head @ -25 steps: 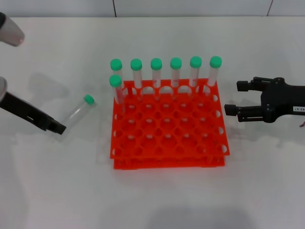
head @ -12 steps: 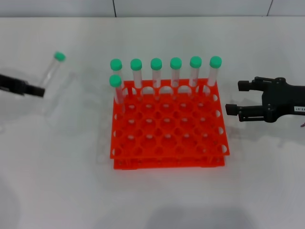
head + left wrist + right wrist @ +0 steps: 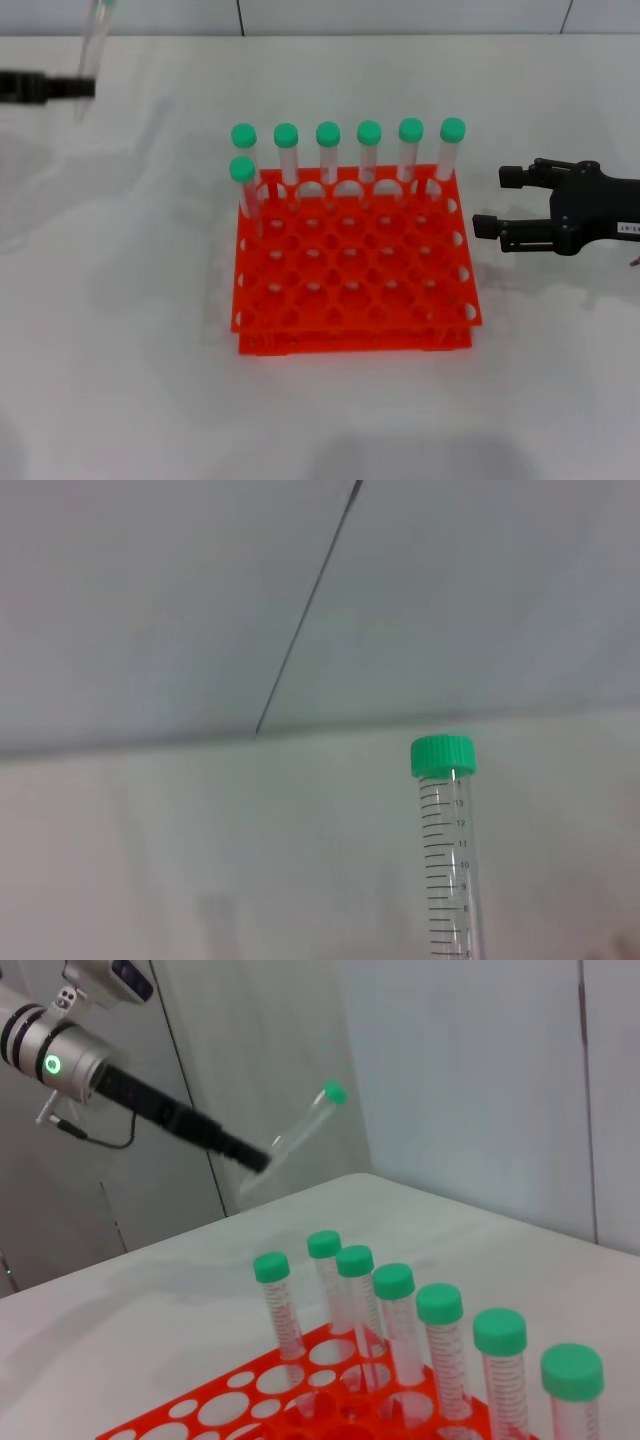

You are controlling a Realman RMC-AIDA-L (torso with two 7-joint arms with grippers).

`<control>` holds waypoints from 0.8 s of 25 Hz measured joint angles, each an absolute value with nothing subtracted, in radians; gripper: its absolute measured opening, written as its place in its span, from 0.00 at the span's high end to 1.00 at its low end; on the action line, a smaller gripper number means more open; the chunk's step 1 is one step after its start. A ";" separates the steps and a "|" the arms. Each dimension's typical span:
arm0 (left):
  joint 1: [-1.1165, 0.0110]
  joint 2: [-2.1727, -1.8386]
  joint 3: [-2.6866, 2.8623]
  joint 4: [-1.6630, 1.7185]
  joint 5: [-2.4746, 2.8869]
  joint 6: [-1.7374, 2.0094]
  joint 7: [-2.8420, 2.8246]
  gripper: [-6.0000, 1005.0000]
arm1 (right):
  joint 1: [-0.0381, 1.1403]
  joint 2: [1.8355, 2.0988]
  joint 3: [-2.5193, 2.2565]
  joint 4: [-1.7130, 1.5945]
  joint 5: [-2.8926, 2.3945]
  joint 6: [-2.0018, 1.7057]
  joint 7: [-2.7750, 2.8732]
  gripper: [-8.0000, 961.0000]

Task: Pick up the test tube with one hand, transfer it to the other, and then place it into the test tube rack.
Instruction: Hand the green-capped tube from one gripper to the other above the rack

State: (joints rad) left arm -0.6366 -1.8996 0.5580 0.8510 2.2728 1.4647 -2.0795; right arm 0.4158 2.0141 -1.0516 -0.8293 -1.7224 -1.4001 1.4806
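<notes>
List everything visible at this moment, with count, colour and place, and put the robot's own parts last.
test tube: one, clear with green cap, held tilted in the air to the far left, off the table
racked tubes: seven, clear with green caps, upright; six along the rack's far row, one in the next row at the left end
test tube rack: one, orange-red, two-tier, middle of the table
table: one, white, under everything
wall: pale panels with a dark seam, behind the table
left gripper: one, black, far left, raised, gripping the test tube
right gripper: one, black with a white label, right of the rack, fingers apart and empty
</notes>
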 joint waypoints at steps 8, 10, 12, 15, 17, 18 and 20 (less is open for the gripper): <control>-0.620 -1.932 0.560 0.834 1.976 1.446 -1.950 0.82 | 0.416 2.014 -1.053 -0.828 -1.700 -1.401 1.470 0.11; -0.624 -1.943 0.564 0.820 1.929 1.444 -1.914 0.82 | 0.415 2.014 -1.053 -0.828 -1.697 -1.400 1.470 0.11; -0.635 -1.954 0.567 0.796 1.898 1.443 -1.876 0.82 | 0.415 2.014 -1.052 -0.829 -1.697 -1.400 1.469 0.11; -0.656 -1.967 0.571 0.751 1.858 1.450 -1.817 0.82 | 0.415 2.014 -1.052 -0.833 -1.696 -1.402 1.469 0.11; -0.677 -1.971 0.586 0.716 1.843 1.456 -1.788 0.82 | 0.415 2.014 -1.052 -0.836 -1.696 -1.403 1.469 0.11; -0.687 -1.972 0.597 0.700 1.842 1.457 -1.784 0.82 | 0.416 2.014 -1.052 -0.837 -1.696 -1.404 1.469 0.11; -0.706 -1.972 0.620 0.673 1.842 1.456 -1.777 0.82 | 0.417 2.014 -1.052 -0.837 -1.696 -1.406 1.469 0.11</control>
State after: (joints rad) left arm -0.7060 -1.9719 0.6205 0.6732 1.8415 1.4561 -1.7775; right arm 0.4172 2.0141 -1.0522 -0.8369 -1.6964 -1.4058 1.4694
